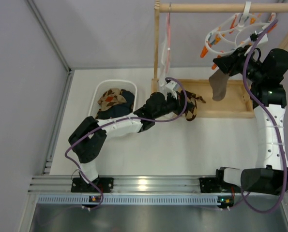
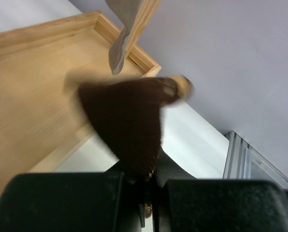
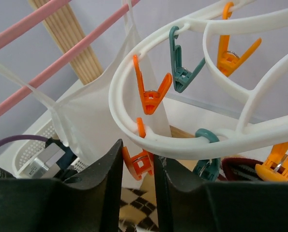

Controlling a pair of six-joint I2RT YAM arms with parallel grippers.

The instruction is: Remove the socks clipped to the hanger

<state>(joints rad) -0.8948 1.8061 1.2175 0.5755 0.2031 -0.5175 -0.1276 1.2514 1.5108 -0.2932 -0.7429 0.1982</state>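
The white ring hanger (image 1: 226, 34) with orange and teal clips hangs from the wooden rail at the top right. A taupe sock (image 1: 219, 86) hangs from it over the wooden tray (image 1: 233, 110). My right gripper (image 1: 221, 63) is at the ring's lower edge. In the right wrist view the gripper (image 3: 138, 159) is slightly open around an orange clip (image 3: 143, 163) under the ring (image 3: 182, 145), and a red-and-white striped cuff (image 3: 240, 169) shows beside it. My left gripper (image 1: 182, 102) is shut on a brown-and-tan argyle sock (image 1: 191, 108), which looks dark and blurred in the left wrist view (image 2: 129, 116).
A white basket (image 1: 99, 92) at the left holds a patterned brown sock (image 1: 112, 98) and a navy one (image 1: 122, 110). A white cloth bag (image 1: 164, 48) on a pink wire hanger (image 3: 37, 19) hangs by the wooden post (image 1: 157, 43). The tray's floor lies under the taupe sock's toe (image 2: 117, 53).
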